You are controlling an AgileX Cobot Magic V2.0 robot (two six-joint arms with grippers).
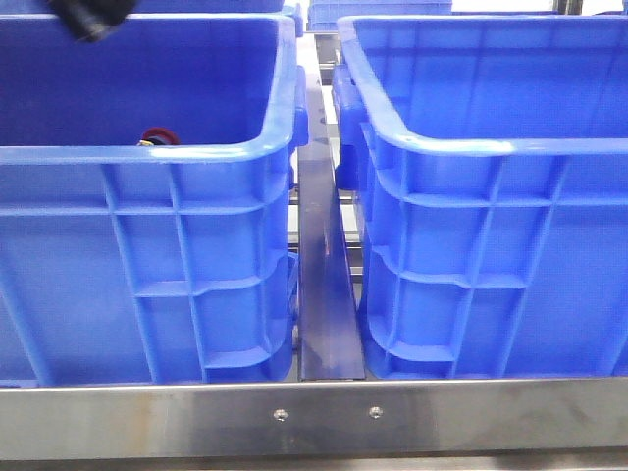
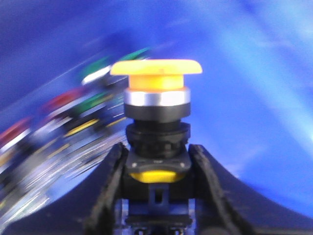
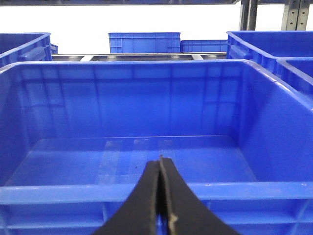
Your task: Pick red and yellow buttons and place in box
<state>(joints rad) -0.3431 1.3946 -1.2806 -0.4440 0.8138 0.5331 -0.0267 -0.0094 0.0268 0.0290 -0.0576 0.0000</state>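
The yellow button (image 2: 155, 93) is held upright in the left end effector (image 2: 156, 181), whose two black fingers (image 2: 110, 191) are closed on the button's black body below the silvery collar. The flat yellow cap is seen above the fingers, against blue plastic. Behind it, a blurred heap of other buttons (image 2: 63, 122) with red, green and yellow parts is seen. In the front view, a red button (image 1: 157, 135) is glimpsed just over the near rim of the left crate (image 1: 147, 255), and a dark part of the left arm (image 1: 90, 18) is seen at that crate's far side. The right crate (image 1: 491, 245) stands beside it, apart, with a metal rail (image 1: 322, 285) between them. The right end effector (image 3: 159, 196) is pressed shut on nothing, above the near rim of a crate whose floor is bare in that view.
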